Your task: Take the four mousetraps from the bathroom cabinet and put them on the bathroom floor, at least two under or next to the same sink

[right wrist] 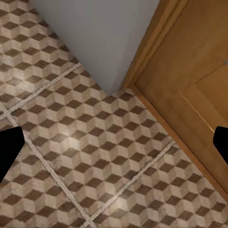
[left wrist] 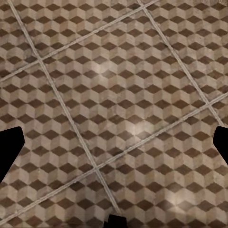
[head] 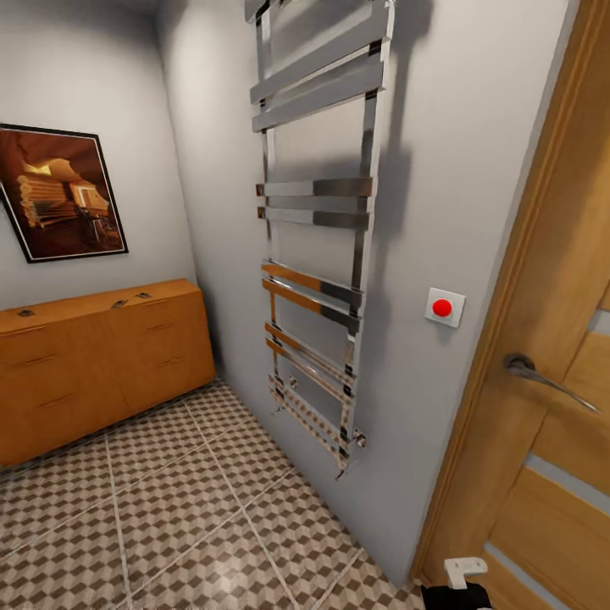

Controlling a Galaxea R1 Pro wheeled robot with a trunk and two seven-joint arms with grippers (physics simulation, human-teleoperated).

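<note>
Currently, findings by item:

Cabinet: the orange-brown wooden cabinet [head: 102, 364] stands against the far wall at the head view's left, drawer fronts flush, slim handles visible.
Cabinet top: a few small dark items [head: 119, 302] lie on it; too small to identify with certainty as the mousetraps.
Bathroom floor: the cube-patterned tiles [head: 195, 517] run from the cabinet base toward the camera, with pale grout lines crossing diagonally.
Picture: a black-framed picture [head: 61, 193] hangs on the wall above the cabinet.
Towel rail: a tall chrome towel radiator [head: 318, 246] is mounted on the grey side wall, its lower bars reflecting the cabinet's orange.
Wall switch: a white plate with a red button [head: 444, 307] sits between the rail and the door frame.
Door: a wooden door [head: 559, 364] with a metal lever handle [head: 532, 373] occupies the right edge.
Left gripper: the left gripper [left wrist: 114, 142] hangs over bare tiles, fingers spread wide, nothing between them.
Right gripper: the right gripper [right wrist: 114, 147] hangs over tiles near the wall corner and door base, fingers likewise wide, holding nothing.
</note>
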